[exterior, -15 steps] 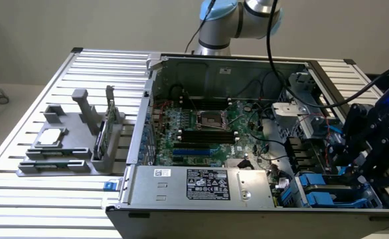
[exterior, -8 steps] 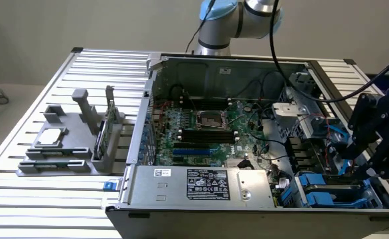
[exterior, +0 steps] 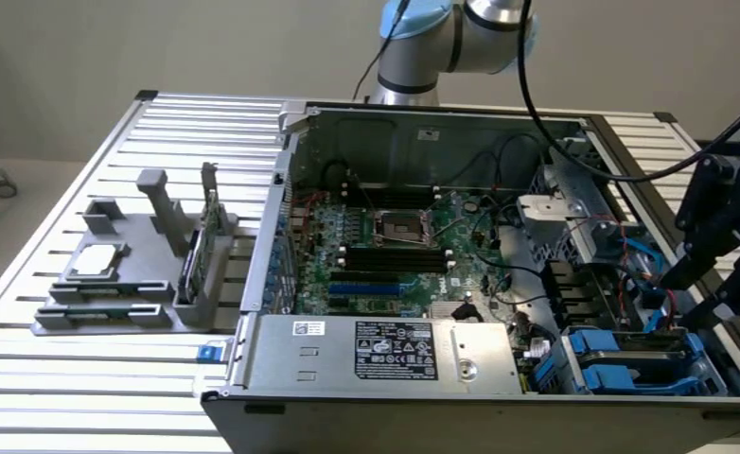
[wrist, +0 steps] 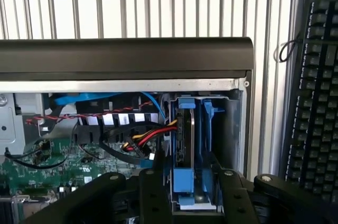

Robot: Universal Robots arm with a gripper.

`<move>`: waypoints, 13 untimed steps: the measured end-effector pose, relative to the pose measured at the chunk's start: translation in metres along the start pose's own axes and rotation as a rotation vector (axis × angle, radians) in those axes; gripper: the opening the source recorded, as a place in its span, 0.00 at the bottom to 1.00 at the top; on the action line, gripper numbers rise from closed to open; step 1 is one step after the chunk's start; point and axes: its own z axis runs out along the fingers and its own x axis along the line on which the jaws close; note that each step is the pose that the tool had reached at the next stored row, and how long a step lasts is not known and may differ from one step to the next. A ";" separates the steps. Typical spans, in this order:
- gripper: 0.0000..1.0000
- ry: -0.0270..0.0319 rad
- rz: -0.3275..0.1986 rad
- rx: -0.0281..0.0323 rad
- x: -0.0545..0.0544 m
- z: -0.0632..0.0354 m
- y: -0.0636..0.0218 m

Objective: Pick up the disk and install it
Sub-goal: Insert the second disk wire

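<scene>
Gripper point(wrist: 193, 182) is over the drive bay at the case's corner, roughly 4 o'clock in the exterior view. In that view the black gripper point(exterior: 711, 260) hangs at the exterior view's right edge, above the blue bays.

Disk point(wrist: 185, 139) sits on edge in the drive cage point(wrist: 235, 129), blue carrier around it, metal face showing edge-on. In the wrist view the black fingers point(wrist: 153, 192) flank the carrier's near end on both sides. Jaws stand fairly wide, straddling the carrier; cannot tell whether the pads touch it or stand just off it.

Red/yellow/black power leads point(wrist: 150, 138) run in beside the disk, with a blue data cable point(wrist: 105, 99) above them. Motherboard point(wrist: 42, 166) lies further along from the bay.

Exterior view: open computer case point(exterior: 471, 284) lies on the slatted tabletop point(exterior: 79, 218), power supply point(exterior: 383, 355) at 6 o'clock, blue carriers point(exterior: 629, 364) at 5 o'clock. Grey parts holder point(exterior: 131, 274) at 9 o'clock, close beside the case, carrying a small square chip point(exterior: 96, 260) and a green card point(exterior: 200, 255) standing upright.

Black keyboard point(wrist: 317, 102) lies on the tabletop just beside the case wall.
</scene>
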 end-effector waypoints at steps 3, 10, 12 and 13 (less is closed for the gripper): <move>0.42 0.0000 0.001 0.0000 0.000 -0.0002 -0.0037; 0.42 0.0000 0.001 0.0000 0.003 0.0005 -0.0164; 0.42 0.0001 0.001 0.0000 0.004 0.0013 -0.0183; 0.42 0.0000 0.001 0.0000 0.005 0.0019 -0.0189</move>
